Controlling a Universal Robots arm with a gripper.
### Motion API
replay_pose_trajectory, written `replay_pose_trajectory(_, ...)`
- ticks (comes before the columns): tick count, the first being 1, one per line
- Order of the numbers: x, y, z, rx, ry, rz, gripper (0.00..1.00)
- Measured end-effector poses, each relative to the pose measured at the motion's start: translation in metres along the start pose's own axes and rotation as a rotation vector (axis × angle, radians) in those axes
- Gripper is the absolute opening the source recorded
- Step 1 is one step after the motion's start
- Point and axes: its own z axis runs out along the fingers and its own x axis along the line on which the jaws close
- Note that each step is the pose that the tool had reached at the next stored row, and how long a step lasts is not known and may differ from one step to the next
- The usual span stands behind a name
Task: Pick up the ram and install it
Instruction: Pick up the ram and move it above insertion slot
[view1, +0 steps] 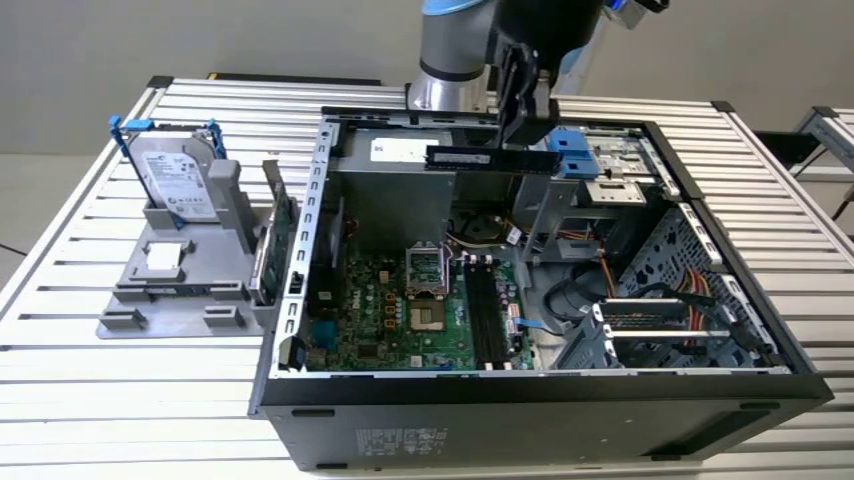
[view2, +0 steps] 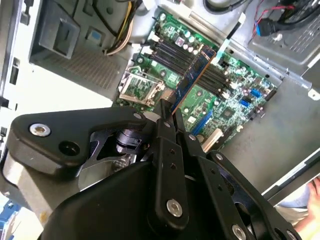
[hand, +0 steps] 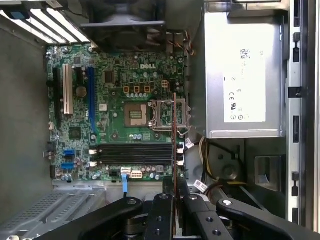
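Starting from the slatted table (view1: 120, 400), we find the open computer case (view1: 534, 415) lying on it. A grey stand (view1: 174, 290) holds the hard drive (view1: 180, 175) on the exterior view's left. Inside the case the motherboard (view1: 387, 320) lies face up. Above the case hangs the gripper (view1: 527, 140), its fingers pinched on the ram (view1: 491, 158), which juts out sideways from them, well clear of the board. We judge the ram's long axis to run across the exterior view, while the dark memory slots (view1: 487, 315) beneath run near to far. The stick therefore lies crosswise to them. In the first wrist view the ram (hand: 174, 135) shows edge-on, crossing the memory slots (hand: 132, 154) squarely.
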Motion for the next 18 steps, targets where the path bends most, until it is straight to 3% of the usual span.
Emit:
replay_pose_trajectory(5,-0.0069,-0.0059,-0.0004,0.0,0.0001,0.0,0.0)
replay_pose_trajectory(11,-0.0069,-0.0149,-0.0007,-0.0001,0.0001,0.0,0.0)
replay_pose_trajectory(18,-0.0061,-0.0167,-0.0005,-0.0005,-0.0003,0.017,0.0)
